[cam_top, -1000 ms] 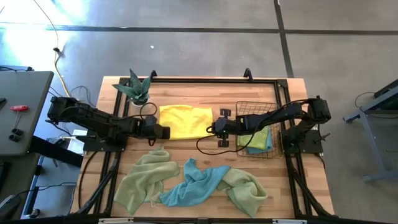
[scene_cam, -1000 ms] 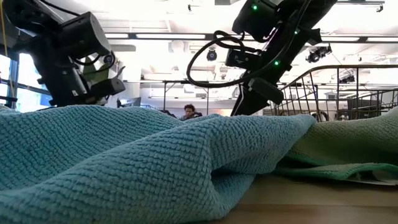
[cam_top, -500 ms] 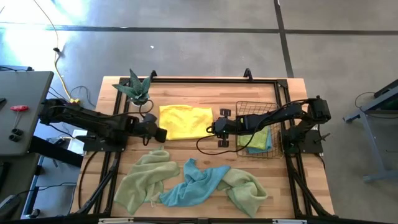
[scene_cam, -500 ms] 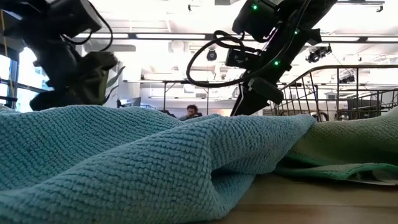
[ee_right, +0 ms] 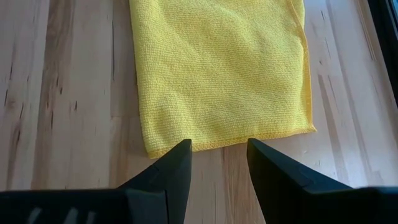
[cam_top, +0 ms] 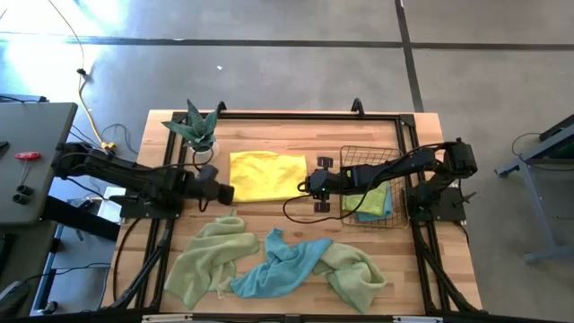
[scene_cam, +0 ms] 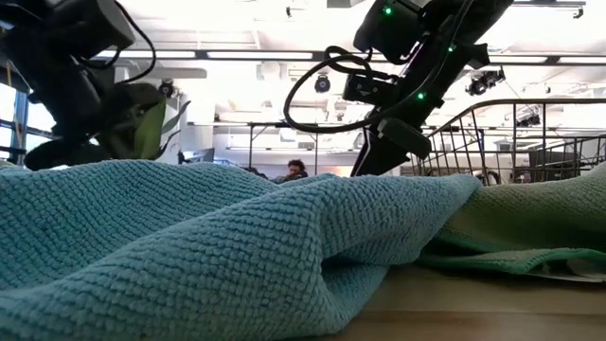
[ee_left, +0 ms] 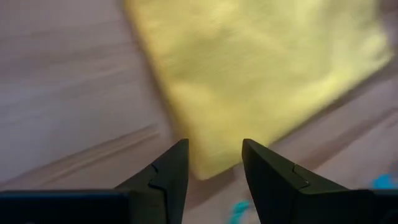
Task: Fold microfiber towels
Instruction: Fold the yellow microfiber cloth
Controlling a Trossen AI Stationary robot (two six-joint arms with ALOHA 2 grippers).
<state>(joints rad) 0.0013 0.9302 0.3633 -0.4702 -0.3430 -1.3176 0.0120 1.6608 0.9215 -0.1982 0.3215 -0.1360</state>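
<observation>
A folded yellow towel (cam_top: 266, 176) lies flat at the table's far middle. My left gripper (cam_top: 228, 193) is open and empty just off the towel's near left corner (ee_left: 205, 168). My right gripper (cam_top: 310, 184) is open and empty at the towel's right edge (ee_right: 230, 142), hovering without touching. A pale green towel (cam_top: 211, 258), a light blue towel (cam_top: 278, 267) and another green towel (cam_top: 357, 274) lie crumpled along the table's near side. The blue towel fills the low view (scene_cam: 237, 246).
A copper wire basket (cam_top: 351, 155) at the right holds folded blue and green towels (cam_top: 372, 202). A potted plant (cam_top: 195, 127) stands at the far left. A black frame (cam_top: 305, 115) runs along the table's far edge.
My left gripper has drawn back toward the table's left edge, away from the yellow towel. The yellow towel lies as it did.
</observation>
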